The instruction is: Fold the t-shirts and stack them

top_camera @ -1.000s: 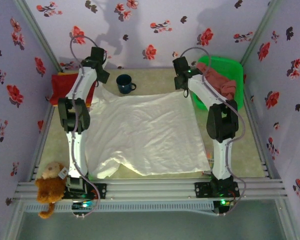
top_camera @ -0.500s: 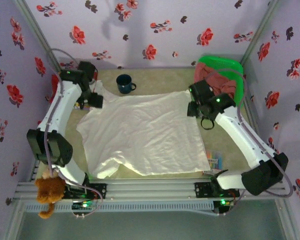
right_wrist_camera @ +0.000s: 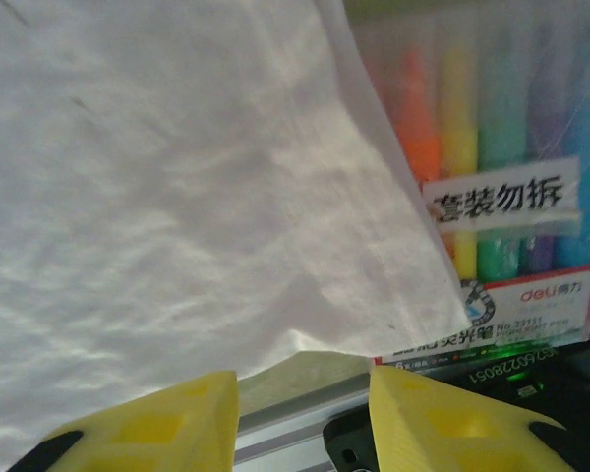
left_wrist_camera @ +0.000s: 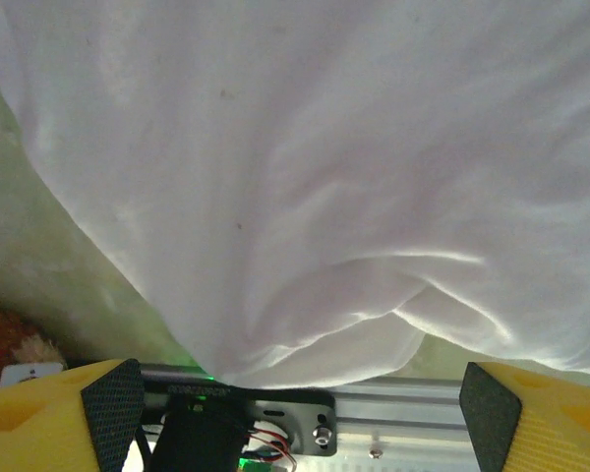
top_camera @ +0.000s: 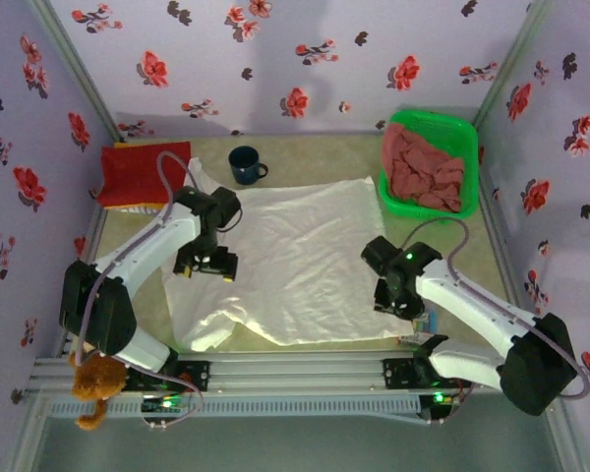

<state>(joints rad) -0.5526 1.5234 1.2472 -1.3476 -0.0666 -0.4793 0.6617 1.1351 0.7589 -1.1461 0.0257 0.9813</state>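
Observation:
A white t-shirt (top_camera: 295, 251) lies spread flat on the table, its near hem rumpled (left_wrist_camera: 324, 324). A red t-shirt (top_camera: 141, 174) lies folded at the back left. Dusty-pink t-shirts (top_camera: 425, 167) are heaped in the green basket. My left gripper (top_camera: 205, 264) hangs over the white shirt's left side, jaws wide open (left_wrist_camera: 300, 418) with nothing between them. My right gripper (top_camera: 398, 307) is low at the shirt's near right corner (right_wrist_camera: 413, 305), open (right_wrist_camera: 305, 418), with the hem just ahead of its yellow fingertips (right_wrist_camera: 157, 423).
The green basket (top_camera: 457, 126) stands at the back right. A dark blue mug (top_camera: 246, 163) sits behind the shirt. A pack of coloured markers (right_wrist_camera: 501, 226) lies beside the shirt's near right corner. A brown teddy bear (top_camera: 96, 379) sits at the near left rail.
Both arms have swung from the shirt's far edge toward the near side. The left gripper now hangs over its left side, the right one at its near right corner.

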